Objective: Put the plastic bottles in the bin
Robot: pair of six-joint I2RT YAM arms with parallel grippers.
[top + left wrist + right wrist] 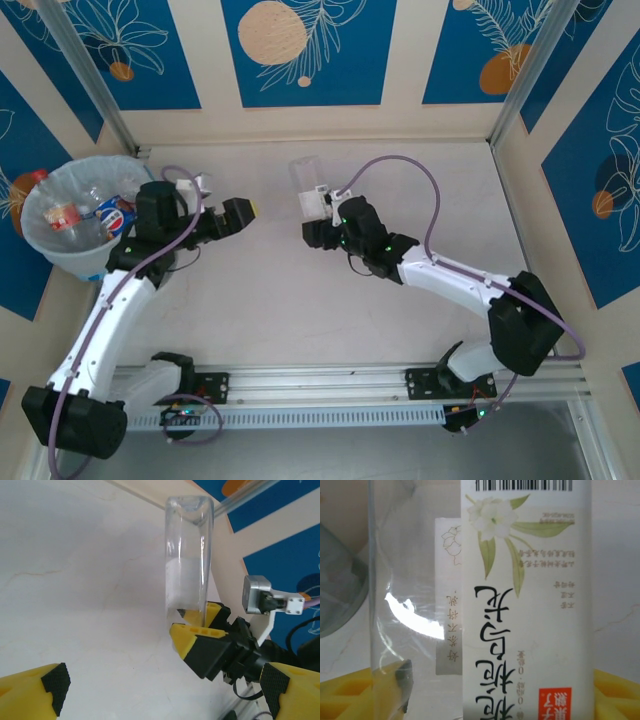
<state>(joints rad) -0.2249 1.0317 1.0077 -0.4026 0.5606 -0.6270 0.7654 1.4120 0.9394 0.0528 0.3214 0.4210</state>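
The bin (pixel 40 245) stands at the counter's (pixel 300 310) far left edge, and in its bag lie several bottles, among them a blue Pepsi-label bottle (pixel 118 212) and a red-label bottle (pixel 62 215). Well to the right of the bin, the right tool (pixel 199 625) pinches a clear bottle (pixel 189 555) near its lower end; its white label bears a flower print. Between this bottle and the bin the left tool (pixel 243 212) hangs with its yellow fingers (pixel 30 692) spread and nothing between them, pointing away from the bin.
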